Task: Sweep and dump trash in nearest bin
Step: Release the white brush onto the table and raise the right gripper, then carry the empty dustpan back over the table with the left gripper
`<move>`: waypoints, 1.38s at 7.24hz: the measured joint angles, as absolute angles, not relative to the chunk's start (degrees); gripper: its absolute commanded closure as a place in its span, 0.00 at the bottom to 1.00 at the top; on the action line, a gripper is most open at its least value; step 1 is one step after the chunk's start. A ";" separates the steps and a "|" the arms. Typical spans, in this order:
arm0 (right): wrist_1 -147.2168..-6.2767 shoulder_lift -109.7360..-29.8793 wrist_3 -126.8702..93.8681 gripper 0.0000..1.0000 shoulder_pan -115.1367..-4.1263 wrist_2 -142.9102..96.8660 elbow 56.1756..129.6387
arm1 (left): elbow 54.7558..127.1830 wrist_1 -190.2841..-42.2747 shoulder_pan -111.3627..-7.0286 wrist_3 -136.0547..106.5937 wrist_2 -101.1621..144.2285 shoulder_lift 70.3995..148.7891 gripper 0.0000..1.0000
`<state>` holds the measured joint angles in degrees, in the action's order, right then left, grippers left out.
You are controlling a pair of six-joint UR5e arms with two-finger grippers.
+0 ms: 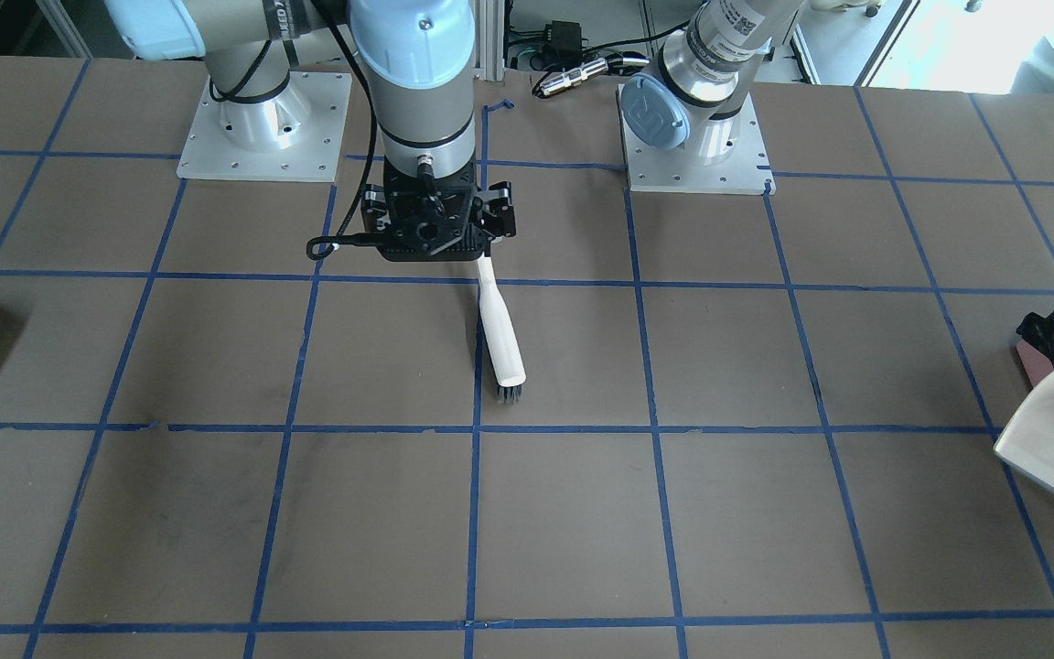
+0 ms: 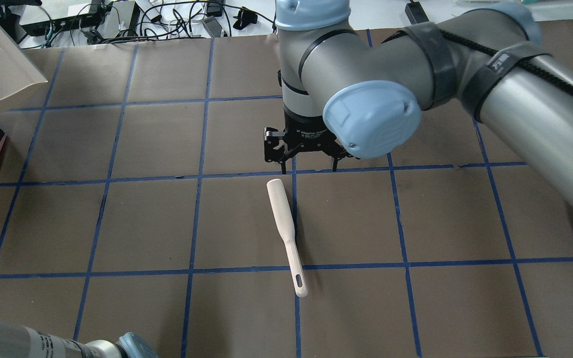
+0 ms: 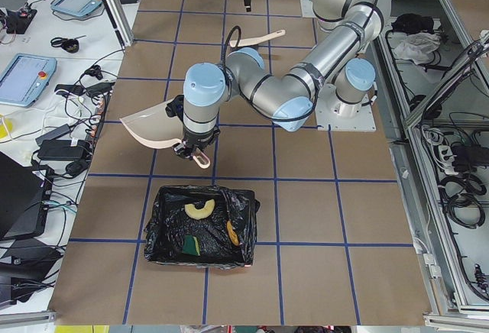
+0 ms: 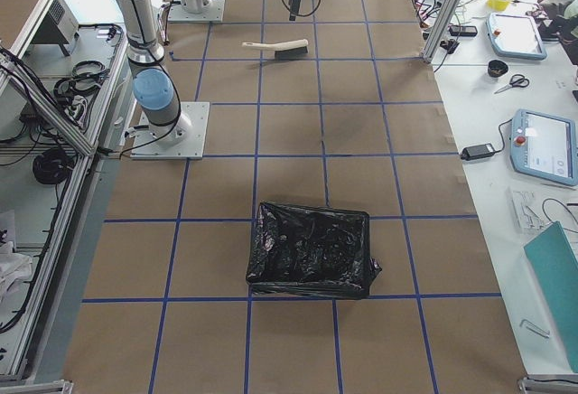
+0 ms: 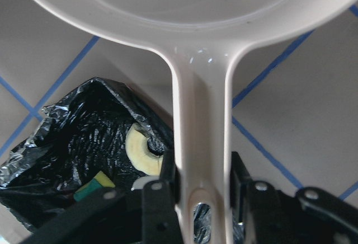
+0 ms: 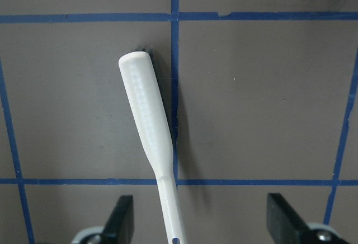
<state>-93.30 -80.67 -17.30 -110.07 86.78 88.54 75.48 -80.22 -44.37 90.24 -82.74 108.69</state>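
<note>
Trash lies in the bin, the dustpan is held up beside it, and the brush rests on the table.

The salmon-pink bin (image 3: 159, 226), lined with a black bag, contains the pale pineapple slice (image 3: 199, 209), the yellow-and-green sponge (image 3: 191, 245) and the golden-brown lump (image 3: 232, 232), so the dumping looks done. The white dustpan (image 3: 149, 128) hangs empty near the bin's rim, with the left gripper (image 5: 202, 185) clamped on its handle. The white brush (image 2: 283, 219) lies flat mid-table, apparently no longer needed. The right gripper (image 6: 203, 221) hovers over its handle, jaws spread wide, holding nothing.
</note>
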 measured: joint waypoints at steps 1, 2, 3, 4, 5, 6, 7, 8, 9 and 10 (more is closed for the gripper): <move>-92.42 -82.67 -13.94 0.00 -106.97 87.18 87.47 | 77.90 -80.47 -46.35 84.35 -83.52 107.13 1.00; -91.68 -85.01 -11.95 0.00 -103.96 87.36 86.90 | 80.26 -80.61 -48.60 77.83 -84.67 105.48 1.00; -90.75 -87.11 -9.63 0.00 -101.16 87.44 86.68 | 82.39 -80.68 -51.36 71.58 -85.95 103.68 1.00; -89.87 -88.58 -6.14 0.00 -98.46 87.54 86.64 | 84.29 -80.76 -54.20 65.71 -86.71 101.95 1.00; -89.18 -89.85 -2.47 0.00 -96.00 87.64 86.69 | 85.93 -80.82 -57.01 59.97 -87.02 100.49 1.00; -89.02 -90.93 -0.21 0.00 -94.26 87.71 86.74 | 87.07 -80.87 -59.84 54.87 -87.16 99.47 1.00; -89.71 -91.57 0.73 0.00 -93.42 87.69 86.75 | 87.62 -81.08 -62.72 50.09 -87.52 98.78 1.00; -90.60 -92.04 1.08 0.00 -93.13 87.62 86.78 | 87.79 -81.64 -65.93 44.76 -88.07 98.33 1.00; -91.13 -92.30 1.21 0.00 -92.98 87.70 86.81 | 87.79 -82.28 -69.91 38.36 -88.41 98.09 1.00; -91.38 -92.43 1.23 0.00 -92.87 87.84 86.82 | 87.76 -82.57 -74.29 31.51 -88.63 98.26 1.00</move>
<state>-91.38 -92.43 1.23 -92.87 87.84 86.82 87.76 -82.57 -74.29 31.51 -88.63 98.26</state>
